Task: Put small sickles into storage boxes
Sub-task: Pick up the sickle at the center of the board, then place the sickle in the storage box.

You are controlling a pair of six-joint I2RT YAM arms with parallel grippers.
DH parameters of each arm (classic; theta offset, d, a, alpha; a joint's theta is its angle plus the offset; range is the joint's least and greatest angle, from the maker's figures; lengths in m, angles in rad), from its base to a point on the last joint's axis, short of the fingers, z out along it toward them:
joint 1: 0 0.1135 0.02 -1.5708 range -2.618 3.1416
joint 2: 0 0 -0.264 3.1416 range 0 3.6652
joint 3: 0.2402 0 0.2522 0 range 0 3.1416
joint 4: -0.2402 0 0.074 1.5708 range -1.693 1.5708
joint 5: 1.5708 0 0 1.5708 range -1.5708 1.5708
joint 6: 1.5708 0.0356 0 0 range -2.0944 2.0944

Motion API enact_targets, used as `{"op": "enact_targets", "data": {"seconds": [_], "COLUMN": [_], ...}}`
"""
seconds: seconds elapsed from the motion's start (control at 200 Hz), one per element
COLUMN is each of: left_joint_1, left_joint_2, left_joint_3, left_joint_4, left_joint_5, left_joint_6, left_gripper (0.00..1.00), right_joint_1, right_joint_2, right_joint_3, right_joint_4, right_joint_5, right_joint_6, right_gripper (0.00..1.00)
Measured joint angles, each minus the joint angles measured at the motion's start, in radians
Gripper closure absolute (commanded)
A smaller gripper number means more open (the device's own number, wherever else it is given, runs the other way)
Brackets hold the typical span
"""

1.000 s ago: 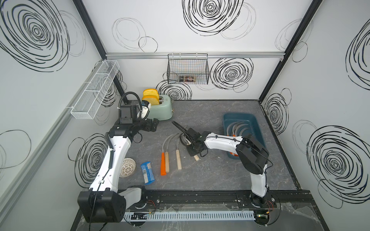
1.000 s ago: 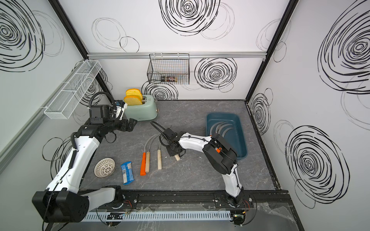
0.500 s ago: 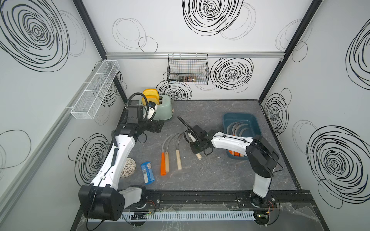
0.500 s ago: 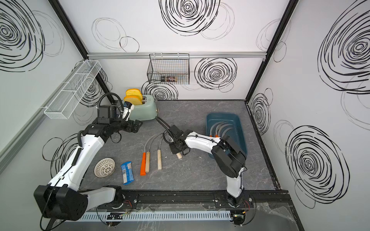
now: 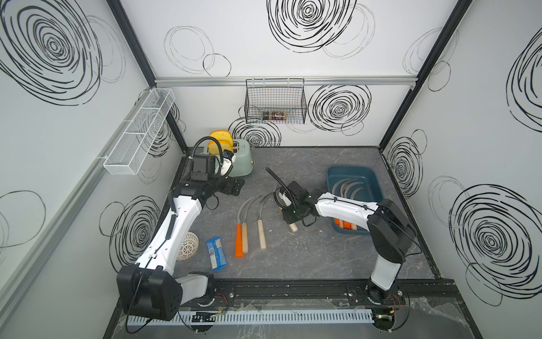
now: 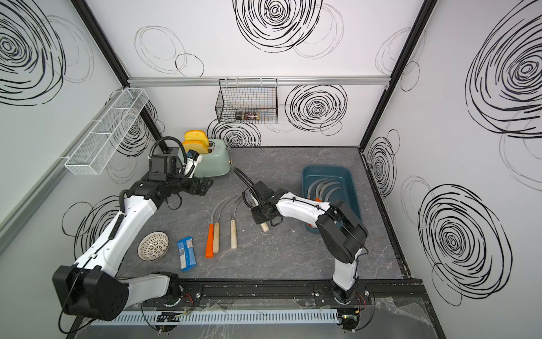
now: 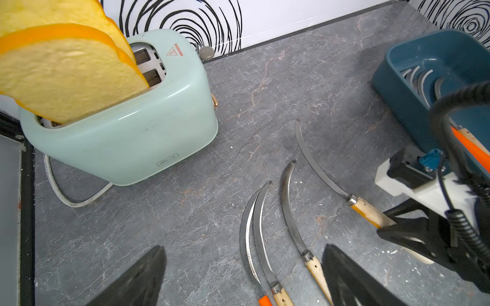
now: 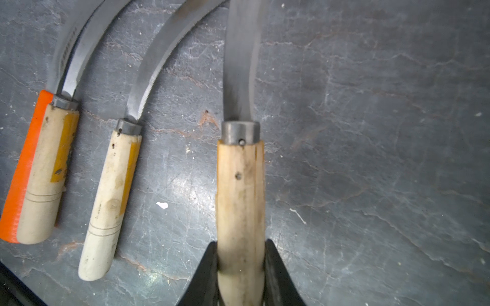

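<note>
- Three loose sickles (image 5: pixel 245 239): flat on the counter (image 5: pixel 293 264), handles nearest the robot, blades curving away.
- Right tool (image 8: pixel 240 254): clamped tight on the wooden handle of a fourth sickle (image 8: pixel 240 185), just beside the loose three, blade pointing away from the robot.
- Storage box (image 5: pixel 350 173): lies to the right of the held sickle, long axis roughly parallel to it. Several sickles are inside. The right arm is much the nearer.
- Left tool (image 7: pixel 244 249): jaws wide apart, empty, above the counter.

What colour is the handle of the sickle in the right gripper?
Pale wood; the sickle handle shows best in the right wrist view.
</note>
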Motion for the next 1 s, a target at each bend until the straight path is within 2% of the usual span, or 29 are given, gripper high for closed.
{"op": "enact_targets", "data": {"seconds": [0.305, 1.001], "left_joint_1": [-0.003, -0.034], "left_joint_2": [-0.004, -0.004], "left_joint_3": [-0.016, -0.019], "left_joint_4": [0.001, 0.002], "left_joint_5": [0.005, 0.012], "left_joint_6": [0.0, 0.002], "left_gripper": [0.04, 0.04], "right_joint_1": [-0.031, -0.142], "right_joint_2": [-0.005, -0.168], "right_joint_3": [0.0, -0.029], "right_joint_4": [0.0, -0.003], "right_joint_5": [-0.017, -0.076], "right_joint_6": [-0.012, -0.024], "right_gripper": [1.0, 1.0]}}
